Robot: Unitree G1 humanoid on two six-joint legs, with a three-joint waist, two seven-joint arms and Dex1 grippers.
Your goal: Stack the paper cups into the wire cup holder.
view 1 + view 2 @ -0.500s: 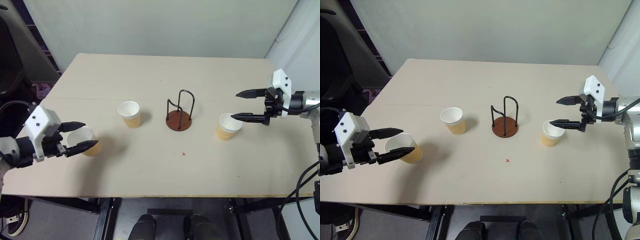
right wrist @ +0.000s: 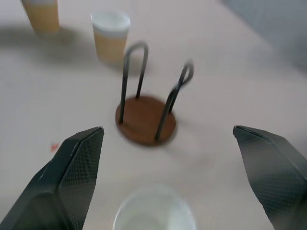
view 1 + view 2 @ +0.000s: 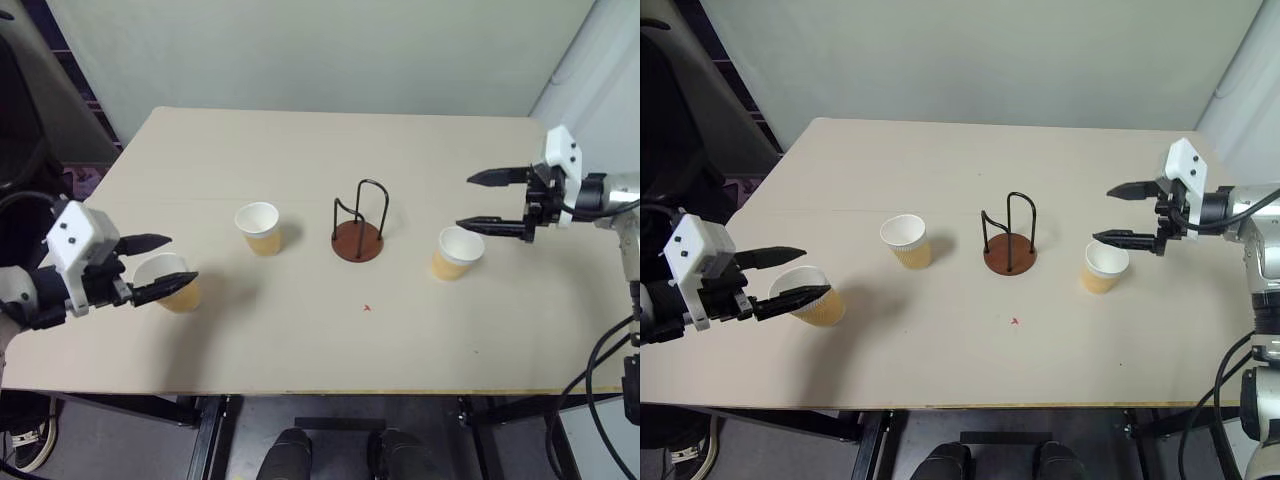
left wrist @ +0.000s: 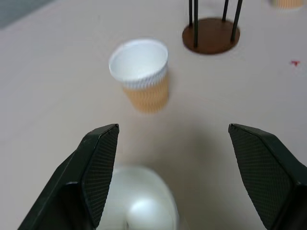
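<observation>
Three tan paper cups stand upright on the table: a left cup (image 3: 170, 283), a middle cup (image 3: 259, 228) and a right cup (image 3: 455, 252). The wire cup holder (image 3: 358, 228), a brown disc with black wire loops, stands empty between the middle and right cups. My left gripper (image 3: 181, 261) is open, hovering above the left cup (image 4: 139, 203) and not pressing it. My right gripper (image 3: 463, 201) is open just beyond and above the right cup (image 2: 154, 211), pointing toward the holder (image 2: 146, 117).
The beige table (image 3: 320, 340) ends in a front edge close to me, and a pale wall stands behind it. A small red mark (image 3: 367, 308) lies on the tabletop in front of the holder. Dark cables hang at the right side.
My right gripper has drifted slightly toward the far side, and its near finger has moved off the right cup's rim. The left gripper and all cups stay about where they were.
</observation>
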